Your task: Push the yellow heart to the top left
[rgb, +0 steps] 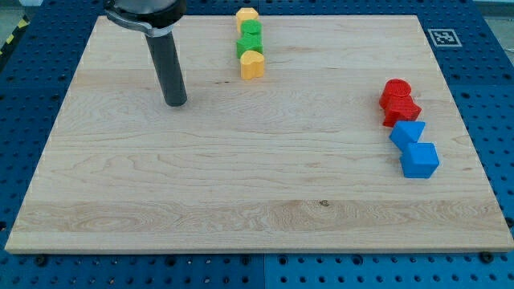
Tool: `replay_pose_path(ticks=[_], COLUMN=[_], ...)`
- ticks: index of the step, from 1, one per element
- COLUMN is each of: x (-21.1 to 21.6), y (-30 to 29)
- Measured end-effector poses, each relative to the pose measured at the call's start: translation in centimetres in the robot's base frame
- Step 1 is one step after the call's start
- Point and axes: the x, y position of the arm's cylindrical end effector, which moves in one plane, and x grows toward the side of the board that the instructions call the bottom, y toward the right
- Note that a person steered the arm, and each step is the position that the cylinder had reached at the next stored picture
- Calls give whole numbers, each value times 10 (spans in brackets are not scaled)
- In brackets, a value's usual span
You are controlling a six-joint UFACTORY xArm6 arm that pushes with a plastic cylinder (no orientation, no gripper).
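Surface: a pale wooden board lying on a blue perforated bench; a small black-and-white marker tag sits at the board's top right corner.

Nearest blocks: at the view's right, a blue cube-like block with a second blue block, more wedge-shaped, touching it just above.

Next back: two red blocks, the lower red block and the upper red block, pressed together and touching the blue pair, so the four make one short slanted line. None of these matter to the task.

My tip: the rod's lower end rests on the board in the upper left part, well to the view's left of the yellow heart and slightly lower than it. The rod is a bare pusher with nothing to open or close; it touches no block.

Task's thing: the yellow heart is the bottom piece of a short column near the top centre, touching a green block above it.

Farthest: another green block and a yellow block at the top edge complete that column.

Step in hand: by my judgement, the approach; the heart looks unpushed and the top left corner is unoccupied.

Next move calls for: getting my tip round to the heart's right side, passing below it so as not to nudge the column, then pushing leftward and a little upward. A push too high risks dragging the green block along.
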Motion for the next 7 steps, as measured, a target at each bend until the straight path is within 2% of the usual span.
replay_pose_path(ticks=[1,2,3,5,6,7], x=[0,-11,-21,-22,-40,-53], y=[0,24,96,144,208,198])
